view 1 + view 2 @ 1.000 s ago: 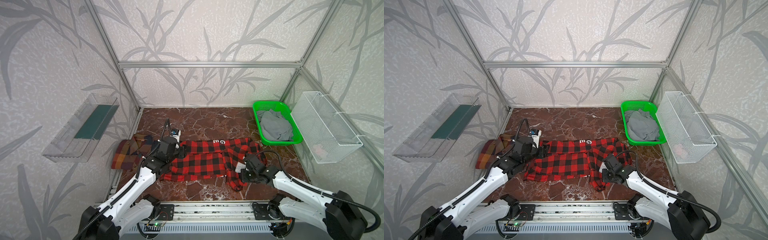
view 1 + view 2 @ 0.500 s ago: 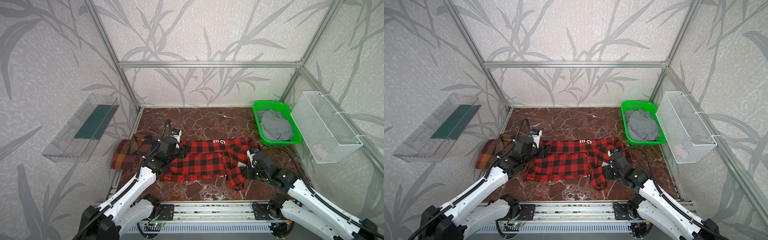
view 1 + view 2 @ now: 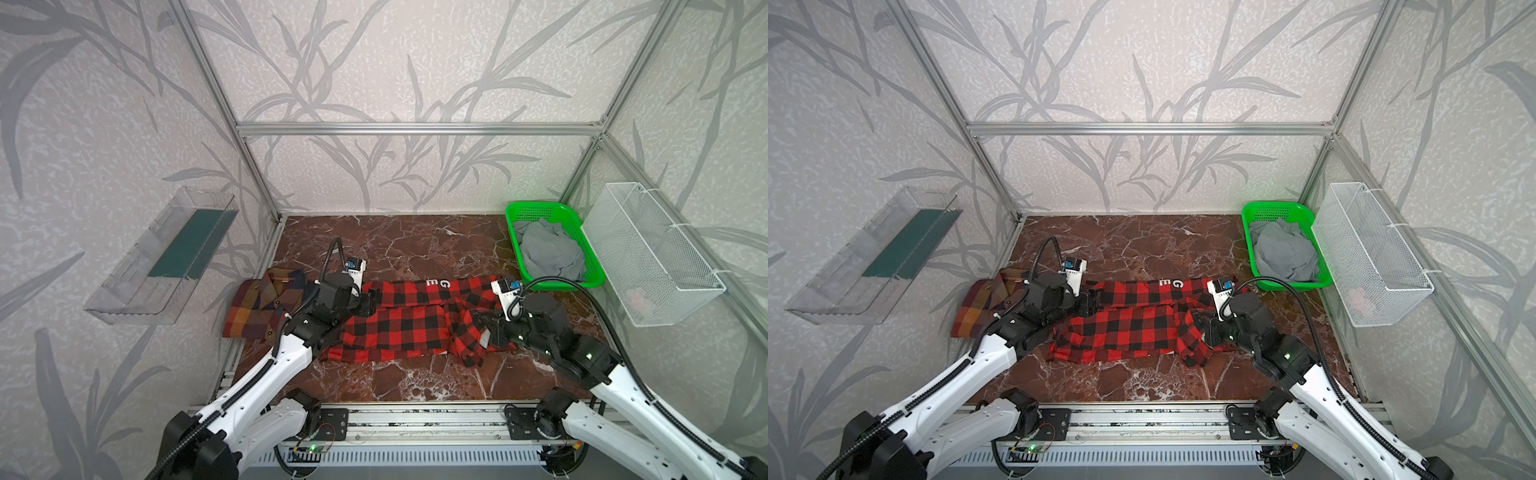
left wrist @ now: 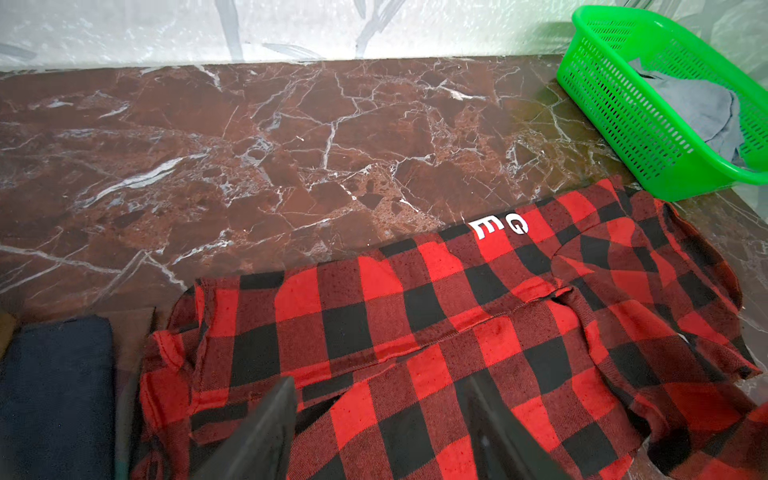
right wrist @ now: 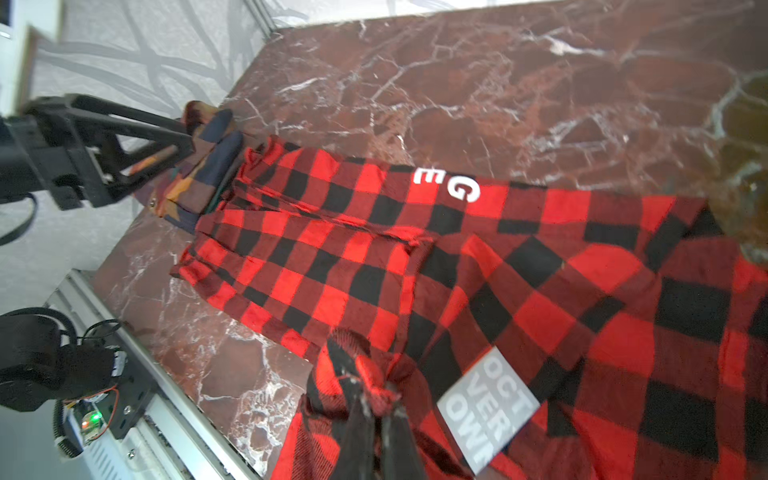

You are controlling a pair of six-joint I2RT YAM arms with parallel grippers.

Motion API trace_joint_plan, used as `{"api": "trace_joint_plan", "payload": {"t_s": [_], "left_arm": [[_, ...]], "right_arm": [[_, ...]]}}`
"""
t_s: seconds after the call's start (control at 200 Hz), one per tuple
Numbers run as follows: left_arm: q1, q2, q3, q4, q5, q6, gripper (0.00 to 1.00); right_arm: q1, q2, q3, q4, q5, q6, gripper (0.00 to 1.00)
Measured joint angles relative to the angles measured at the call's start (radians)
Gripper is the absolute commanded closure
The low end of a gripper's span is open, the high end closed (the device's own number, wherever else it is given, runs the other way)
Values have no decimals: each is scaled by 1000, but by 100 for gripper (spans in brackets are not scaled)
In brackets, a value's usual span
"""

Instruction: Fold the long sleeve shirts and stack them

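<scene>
One red-and-black shirt (image 3: 399,328) — right gripper (image 5: 370,399) pinches its bunched fold, left gripper (image 4: 379,380) gapes over the end beside the brown plaid shirt (image 3: 257,307).

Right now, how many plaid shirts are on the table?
2. The red check shirt is spread across the middle of the table; the brown plaid shirt is folded by its left edge. Grey cloth in the green basket could hide others.
</scene>
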Motion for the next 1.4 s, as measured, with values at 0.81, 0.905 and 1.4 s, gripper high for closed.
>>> {"api": "trace_joint_plan", "payload": {"t_s": [0.81, 0.905, 1.4], "left_arm": [[-60, 0, 179, 268, 542, 274, 29], [-97, 42, 238, 218, 602, 311, 29], [-217, 208, 454, -139, 710, 478, 60]], "right_arm": [[-10, 442, 510, -72, -447, -399, 100], [-10, 442, 510, -96, -477, -415, 100], [13, 442, 510, -153, -499, -465, 100]]}}
